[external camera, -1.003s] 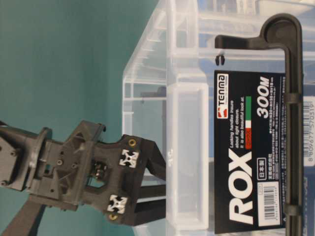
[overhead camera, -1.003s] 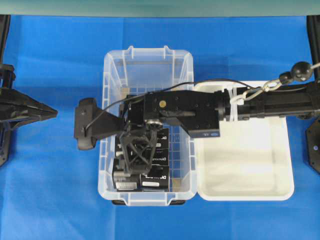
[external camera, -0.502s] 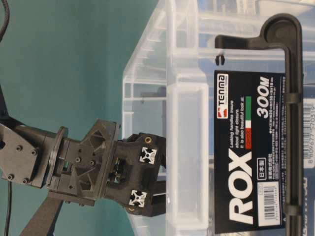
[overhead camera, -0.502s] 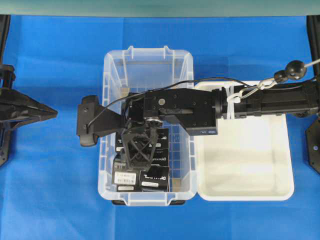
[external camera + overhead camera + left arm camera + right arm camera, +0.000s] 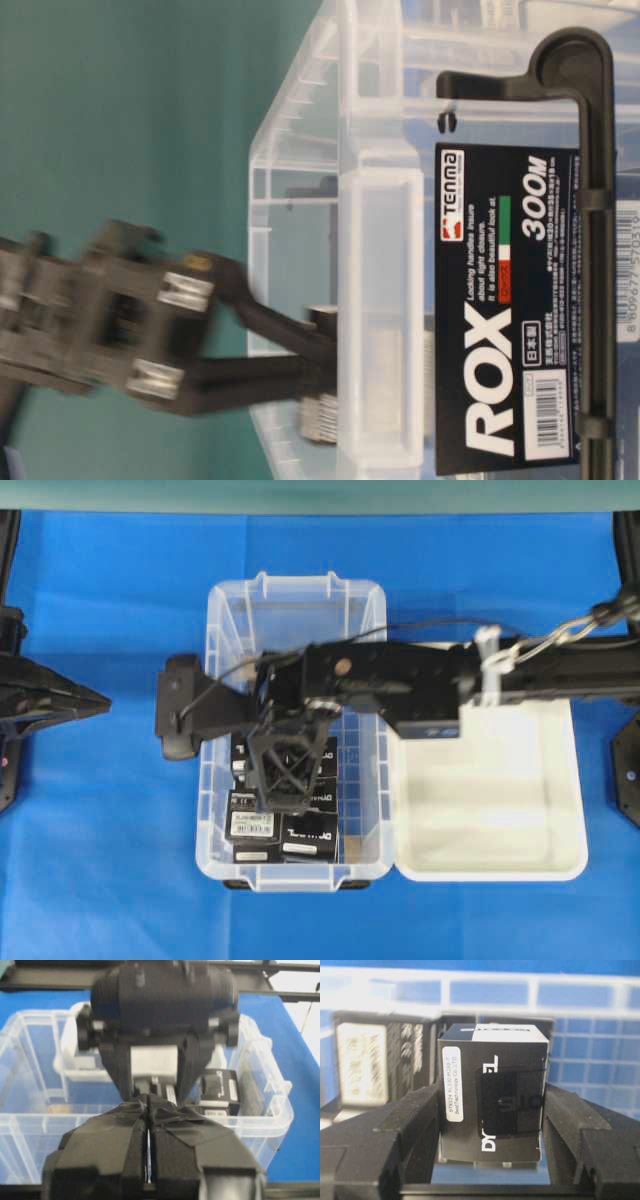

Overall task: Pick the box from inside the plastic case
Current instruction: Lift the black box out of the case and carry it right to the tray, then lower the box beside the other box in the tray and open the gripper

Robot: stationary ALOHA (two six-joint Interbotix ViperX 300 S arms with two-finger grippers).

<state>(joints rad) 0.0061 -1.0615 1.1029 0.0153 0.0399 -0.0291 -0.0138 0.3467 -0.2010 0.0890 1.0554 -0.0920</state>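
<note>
The box sits squarely between the two fingers of the right hand, its side faces pressed by them; a white label strip with small print runs down its left face and white lettering shows low on the front. The right hand is clenched on this box. In the wrist view the grid floor of the plastic case shows behind and below the box, so the box appears raised off it, though it remains within the case walls. Other black boxes stand just behind and to the left.

From overhead, the right hand points down into the plastic case, over the cluster of black boxes packed at the near end of the bin. The held box itself is hidden under the hand in this view. The right arm reaches across from the right side, passing over the white tray, which stands touching the case on that side.

The left hand hovers at the left edge, well apart from the case; its taped fingers are pressed together, holding nothing.

The surface carries a blue cloth. A teal wall stands behind; the right hand is motion-blurred in the table-level view.
</note>
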